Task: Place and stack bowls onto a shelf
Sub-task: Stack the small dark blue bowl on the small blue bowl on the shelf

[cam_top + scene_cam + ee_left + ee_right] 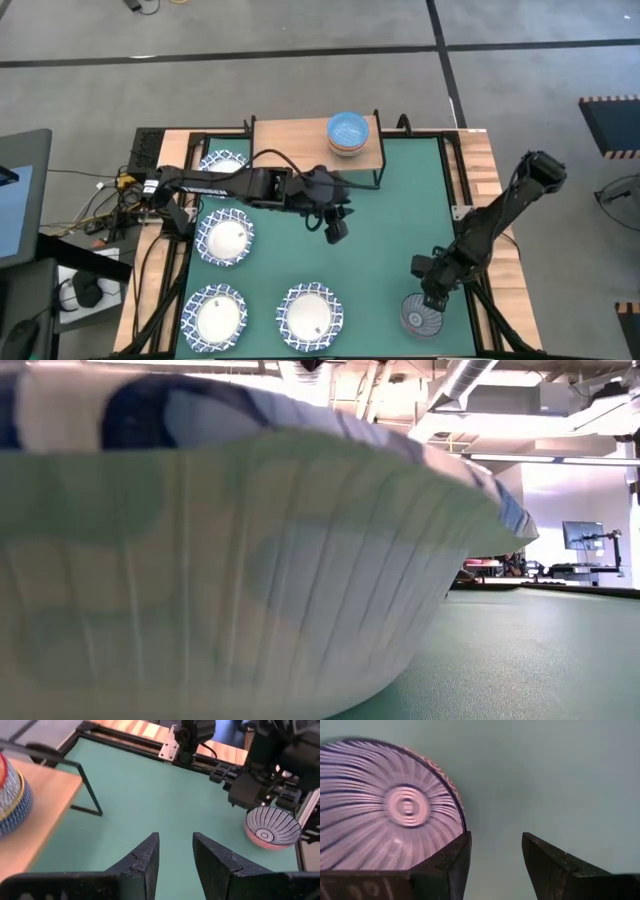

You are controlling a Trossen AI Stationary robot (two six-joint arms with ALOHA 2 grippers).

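The shelf [300, 150] stands at the back middle, holding a stack of small bowls [347, 133] with the pale blue one on top. My left gripper [336, 228] hovers over the green mat in front of the shelf, open and empty; its wrist view [175, 842] shows the stack [10, 800] on the plank [45, 810]. The blue-grey ray-patterned bowl [423, 315] sits at the front right. My right gripper [432, 293] is open just above its rim; in the right wrist view [495, 845] the bowl [395, 810] lies beside one finger, not between them.
Lattice-rimmed bowls lie on the left and front of the mat [400, 200]: one at the back left [222, 163], one mid left [224, 238], two at the front [215, 315] [310, 315]. One of them fills the low view [240, 560]. Cables lie off the table's left.
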